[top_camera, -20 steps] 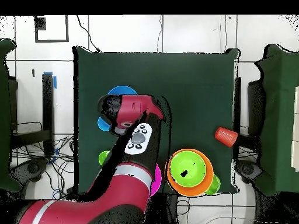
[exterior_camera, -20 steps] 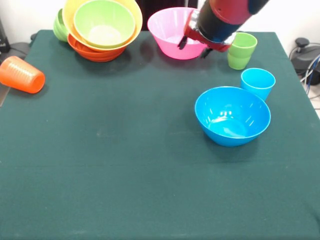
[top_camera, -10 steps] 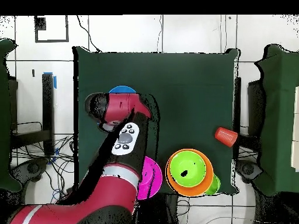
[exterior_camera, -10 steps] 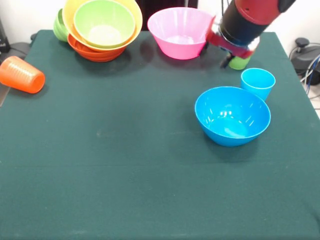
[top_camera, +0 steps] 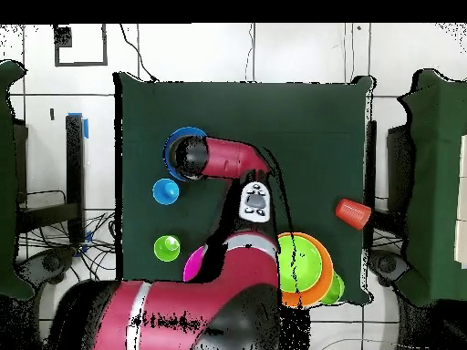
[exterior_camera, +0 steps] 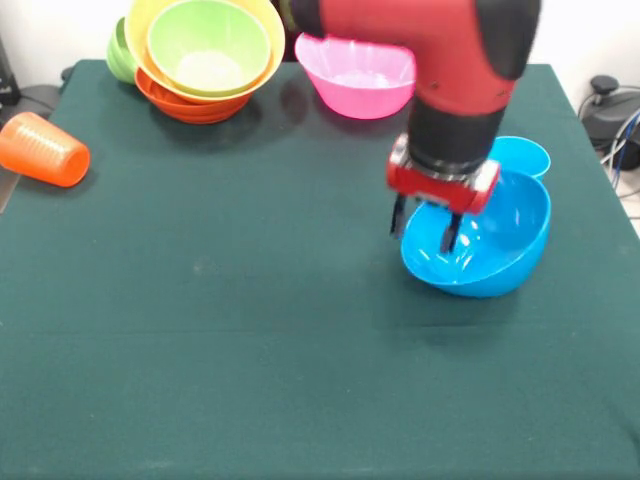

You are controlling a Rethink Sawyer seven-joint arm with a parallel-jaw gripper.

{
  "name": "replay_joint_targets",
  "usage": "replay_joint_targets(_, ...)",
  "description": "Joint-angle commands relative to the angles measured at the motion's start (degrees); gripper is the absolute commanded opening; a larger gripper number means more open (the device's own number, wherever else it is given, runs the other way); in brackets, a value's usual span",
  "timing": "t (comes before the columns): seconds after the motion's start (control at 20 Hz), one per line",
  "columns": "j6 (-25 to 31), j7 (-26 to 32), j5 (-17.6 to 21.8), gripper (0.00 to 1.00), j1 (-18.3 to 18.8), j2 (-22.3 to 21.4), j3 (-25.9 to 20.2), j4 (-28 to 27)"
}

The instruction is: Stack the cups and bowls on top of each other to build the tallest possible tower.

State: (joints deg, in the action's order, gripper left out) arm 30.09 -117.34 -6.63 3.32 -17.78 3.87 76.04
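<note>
Green-clothed table (exterior_camera: 200, 330), broad and bare across the near half in the front view. Red and black arm (exterior_camera: 450, 60) down from the top edge, covering part of the pink bowl (exterior_camera: 350, 75). Gripper (exterior_camera: 424, 222) spread open astride the near-left rim of the blue bowl (exterior_camera: 500, 250): one finger (exterior_camera: 397, 215) outside the wall, the other inside. Bowl tipped, its right side lifted against the light blue cup (exterior_camera: 522, 155) just behind.

Seen from overhead only: the lime green cup (top_camera: 168, 247), hidden behind the arm in the front view. From overhead, gripper masked by the wrist, blue bowl reduced to a sliver of rim (top_camera: 171, 143), most of the pink bowl (top_camera: 193, 266) under the arm.

Nested stack at the far left corner: yellow-orange bowl (exterior_camera: 262, 40) holding a lime green bowl (exterior_camera: 208, 45), on a red-orange bowl (exterior_camera: 190, 105), a small green bowl (exterior_camera: 120, 52) tucked behind. Orange cup (exterior_camera: 42, 149) on its side at the left edge.
</note>
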Motion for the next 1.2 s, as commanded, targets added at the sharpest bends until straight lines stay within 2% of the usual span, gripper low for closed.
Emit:
replay_joint_targets(0.05, -3.69, 8.56, 1.25, 1.0, 6.7, 3.86, -19.13, 3.85)
replay_joint_targets(0.2, -2.58, 8.68, 3.82, 1.0, 7.1, 3.96, -19.17, 3.28)
replay_joint_targets(0.35, -0.37, 8.21, 6.03, 1.0, 6.12, 3.79, -17.12, 2.45)
replay_joint_targets(0.5, -0.79, 5.35, 6.44, 1.0, 5.26, 3.37, -15.59, 2.96)
replay_joint_targets(0.75, 0.72, 4.63, 6.78, 1.0, 4.98, 3.59, -15.31, 2.15)
replay_joint_targets(0.95, -0.98, 4.26, 7.73, 1.0, 4.63, 3.52, -14.75, 2.19)
replay_joint_targets(1.2, 0.69, 2.61, 7.47, 1.0, 3.61, 3.06, -13.55, 1.6)
